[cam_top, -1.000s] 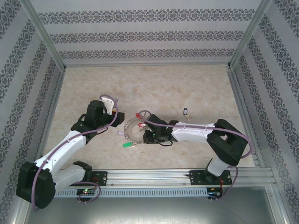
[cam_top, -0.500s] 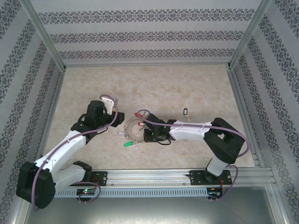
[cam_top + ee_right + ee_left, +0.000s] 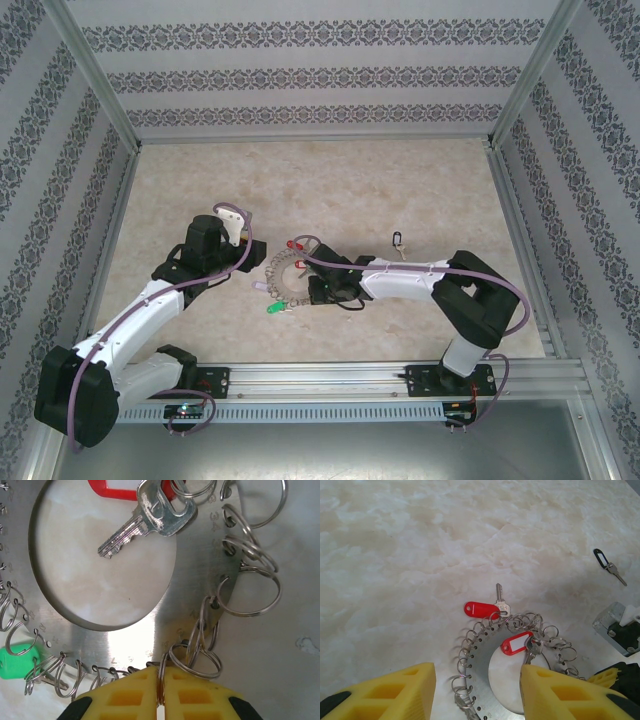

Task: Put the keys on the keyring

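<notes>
We see one green tag (image 3: 270, 310) by the keyring's near rim. Just beyond, the right gripper (image 3: 161, 679) is pinched tight on one wire loop (image 3: 196, 656) of the single keyring (image 3: 195, 590), which lies mid-bench. The left gripper (image 3: 476, 680) hangs half open over it, holding nothing. We count two: one red key (image 3: 516, 643) over the hole, a second red key (image 3: 482, 609) at the far rim. Farther right lies one black-tagged key (image 3: 605, 564).

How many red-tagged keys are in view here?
2. One red-tagged key lies on the table just outside the ring, at its far rim; the other lies across the ring's hole. Others may be hidden.
</notes>
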